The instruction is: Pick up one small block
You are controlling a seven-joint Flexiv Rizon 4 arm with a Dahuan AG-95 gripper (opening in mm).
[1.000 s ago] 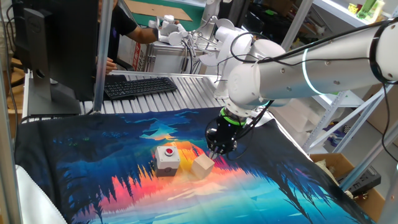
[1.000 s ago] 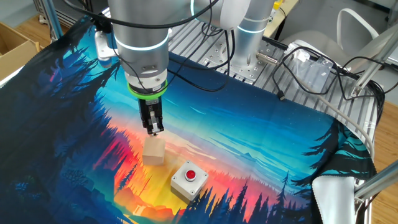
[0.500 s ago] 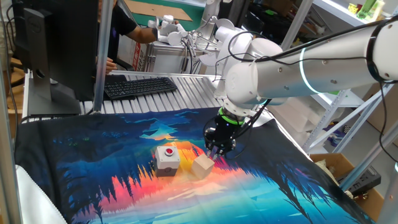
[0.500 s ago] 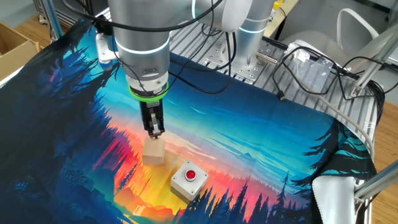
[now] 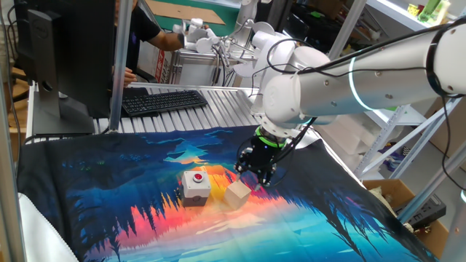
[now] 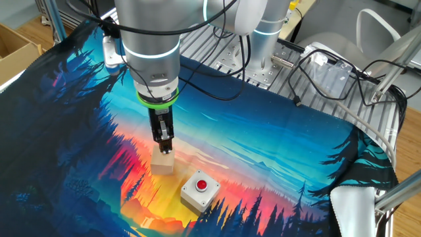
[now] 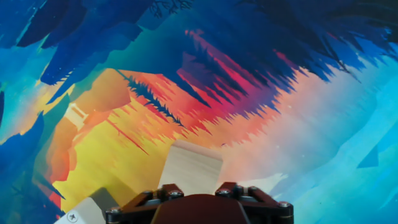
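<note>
The block [image 5: 237, 195] lies on the printed cloth [image 5: 109, 182] that covers the desk [image 5: 189, 98], near the middle of the cloth, on its yellow and orange patch. In the other fixed view the block [image 6: 162, 162] sits flat, with one upper edge right under the hand's tip. In the hand view the block [image 7: 190, 167] shows just beyond the fingers, its far edge square and clear of everything.

The hand [image 6: 164, 145] hangs straight down over the block, fingertips at or just above its top face; whether they touch cannot be told. The fingers look close together, with no block between them, but how far apart they stand cannot be told. In one fixed view the hand [image 5: 256, 178] is just right of and above the block.

A grey box [image 5: 195, 185] with a red button stands just beside the block on the left, with a narrow gap between them. In the other fixed view the box [image 6: 200, 189] is nearer the camera and to the right. Its corner [image 7: 87, 208] shows at lower left in the hand view.

Around these, the cloth lies open toward its far and right edges. A keyboard [image 5: 164, 100] rests well apart at the far side.
</note>
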